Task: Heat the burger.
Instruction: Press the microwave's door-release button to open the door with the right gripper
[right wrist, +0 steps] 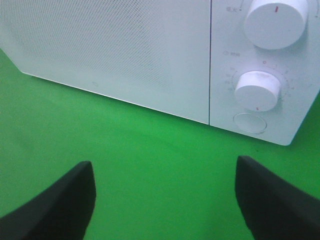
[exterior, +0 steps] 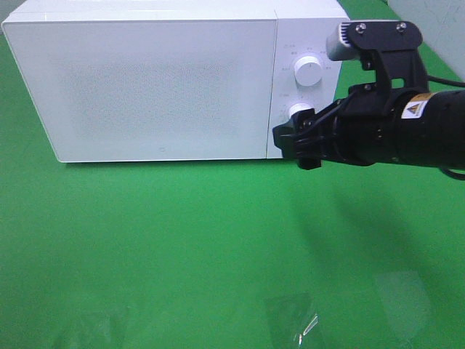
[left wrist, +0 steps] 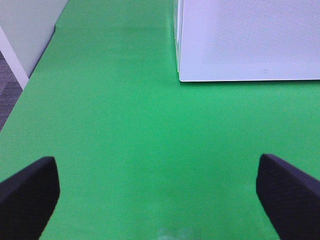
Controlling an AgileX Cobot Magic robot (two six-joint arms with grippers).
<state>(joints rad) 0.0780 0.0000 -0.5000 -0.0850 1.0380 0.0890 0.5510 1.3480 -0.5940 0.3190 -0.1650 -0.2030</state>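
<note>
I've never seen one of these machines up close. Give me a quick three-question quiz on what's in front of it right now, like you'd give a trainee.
1. True or false: the microwave has its door open.
2. The right pincer is closest to: A) the lower knob; B) the microwave's left end; C) the microwave's top back edge.
3. How many knobs sit on the control panel?

Key: 1 false, the door is shut. 2 A. 3 two.
</note>
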